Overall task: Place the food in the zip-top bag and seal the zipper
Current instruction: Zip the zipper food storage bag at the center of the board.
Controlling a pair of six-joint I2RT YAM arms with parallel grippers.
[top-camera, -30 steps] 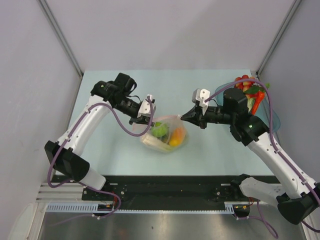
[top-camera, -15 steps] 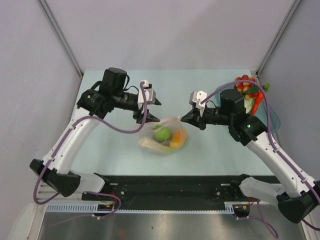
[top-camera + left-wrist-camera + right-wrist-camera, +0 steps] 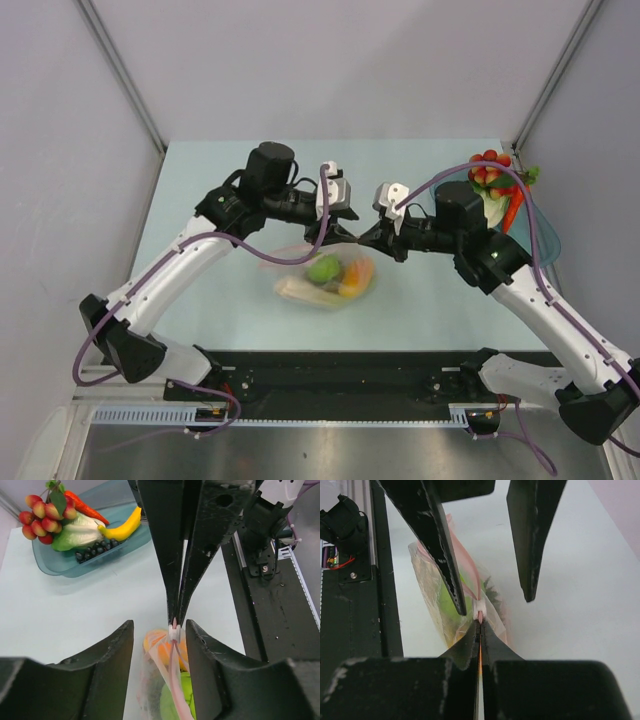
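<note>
Right fingers [image 3: 462, 650] clamp zipper [image 3: 173, 660] between spread left fingers [image 3: 100, 665].

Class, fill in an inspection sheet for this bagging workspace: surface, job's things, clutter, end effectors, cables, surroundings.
Surface: pale teal table, no spills seen.
Job's things: zip-top bag hangs mid-table from the right end effector with a green ball and an orange inside. The banana, grapes and carrot lie in the teal bowl. The zipper is lifted off the table.
Clutter: nothing seen.
End effectors: right end effector shut on the zipper's end; left end effector open, fingers either side of the strip.
Cables: a purple cable loops off each arm; the left one sags near the bag.
Surroundings: grey walls; black rail at the near edge.
</note>
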